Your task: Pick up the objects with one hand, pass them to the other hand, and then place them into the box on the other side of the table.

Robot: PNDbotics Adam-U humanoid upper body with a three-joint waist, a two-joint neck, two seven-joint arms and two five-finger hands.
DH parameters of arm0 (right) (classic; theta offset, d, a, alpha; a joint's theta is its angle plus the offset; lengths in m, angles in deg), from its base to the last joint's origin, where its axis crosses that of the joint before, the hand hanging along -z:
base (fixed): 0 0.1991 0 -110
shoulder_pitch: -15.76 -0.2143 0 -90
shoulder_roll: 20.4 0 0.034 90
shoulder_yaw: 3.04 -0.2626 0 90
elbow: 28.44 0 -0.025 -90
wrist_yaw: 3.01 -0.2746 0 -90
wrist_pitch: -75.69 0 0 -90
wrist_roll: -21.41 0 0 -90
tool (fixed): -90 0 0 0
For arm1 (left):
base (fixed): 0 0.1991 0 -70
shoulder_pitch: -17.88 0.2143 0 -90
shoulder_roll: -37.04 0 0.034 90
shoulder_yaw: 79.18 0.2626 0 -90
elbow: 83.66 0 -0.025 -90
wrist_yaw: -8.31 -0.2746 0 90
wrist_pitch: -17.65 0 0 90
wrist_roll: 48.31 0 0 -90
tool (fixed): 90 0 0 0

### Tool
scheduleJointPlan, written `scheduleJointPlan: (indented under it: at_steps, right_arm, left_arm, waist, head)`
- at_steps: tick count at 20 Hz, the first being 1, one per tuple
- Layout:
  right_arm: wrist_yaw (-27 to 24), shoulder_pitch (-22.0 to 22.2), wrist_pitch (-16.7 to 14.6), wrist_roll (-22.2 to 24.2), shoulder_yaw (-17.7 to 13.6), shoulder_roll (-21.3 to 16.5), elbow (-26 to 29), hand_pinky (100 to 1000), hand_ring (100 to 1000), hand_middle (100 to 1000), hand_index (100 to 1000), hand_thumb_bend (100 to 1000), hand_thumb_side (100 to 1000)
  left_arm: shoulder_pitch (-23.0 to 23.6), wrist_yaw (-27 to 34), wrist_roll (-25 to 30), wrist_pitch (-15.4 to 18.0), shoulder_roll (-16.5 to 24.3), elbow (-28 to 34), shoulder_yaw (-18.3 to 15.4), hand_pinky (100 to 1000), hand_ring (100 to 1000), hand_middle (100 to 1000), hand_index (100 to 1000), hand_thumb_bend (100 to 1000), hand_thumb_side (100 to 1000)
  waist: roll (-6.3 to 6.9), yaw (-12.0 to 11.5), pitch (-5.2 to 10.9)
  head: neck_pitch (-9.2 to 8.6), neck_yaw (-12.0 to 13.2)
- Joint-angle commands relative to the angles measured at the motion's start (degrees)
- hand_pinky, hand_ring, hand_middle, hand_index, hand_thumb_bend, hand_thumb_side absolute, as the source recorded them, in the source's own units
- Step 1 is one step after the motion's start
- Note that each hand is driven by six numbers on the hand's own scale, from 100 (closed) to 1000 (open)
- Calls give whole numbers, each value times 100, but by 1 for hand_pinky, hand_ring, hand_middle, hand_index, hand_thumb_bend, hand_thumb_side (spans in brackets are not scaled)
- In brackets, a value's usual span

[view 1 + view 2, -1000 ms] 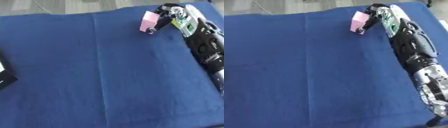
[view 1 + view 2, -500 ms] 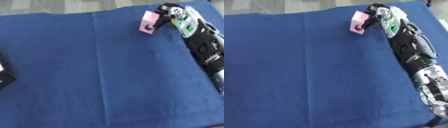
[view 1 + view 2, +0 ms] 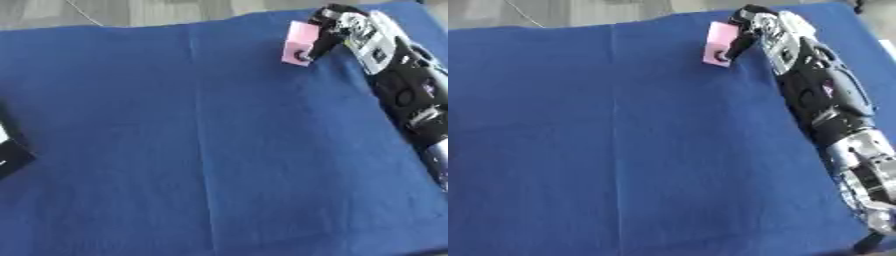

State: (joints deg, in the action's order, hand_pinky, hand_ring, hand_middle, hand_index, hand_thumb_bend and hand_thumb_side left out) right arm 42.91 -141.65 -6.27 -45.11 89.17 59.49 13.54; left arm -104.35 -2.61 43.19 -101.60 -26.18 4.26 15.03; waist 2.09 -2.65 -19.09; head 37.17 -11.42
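Right hand (image 3: 767, 31) near tabletop's far right corner, fingers curled around pink block (image 3: 300, 42), over blue cloth (image 3: 201, 135). Left hand unseen.

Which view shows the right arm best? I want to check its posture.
The right eye view: the right arm runs from the right hand holding the pink object down to the silver forearm. The left eye view cuts the arm off at its right edge.
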Motion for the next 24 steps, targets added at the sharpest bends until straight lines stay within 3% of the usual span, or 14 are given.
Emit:
scheduleJointPlan:
  at_steps: [1, 10, 24]
  right_arm:
    - [-77, -21, 65, -83, 15, -197, 74, 864, 781, 606, 622, 228, 100]
    - [-1156, 208, 138, -415, 116, -358, 614, 843, 765, 591, 613, 181, 100]
    - [-3098, 1150, 187, -923, 441, -571, 2420, 830, 750, 596, 628, 129, 100]
  left_arm:
    - [-38, 11, -19, 3, 167, 78, -93, 738, 650, 635, 763, 515, 457]
    - [-21, 26, -6, 22, 207, 104, -95, 739, 649, 635, 764, 517, 457]
    - [-76, 101, 6, 128, 243, 180, -50, 738, 646, 635, 769, 511, 454]
  waist:
    - [10, 6, 123]
    - [8, 37, 232]
    - [43, 120, 371]
  head:
    - [3, 3]
    - [58, 54]
    - [113, 184]
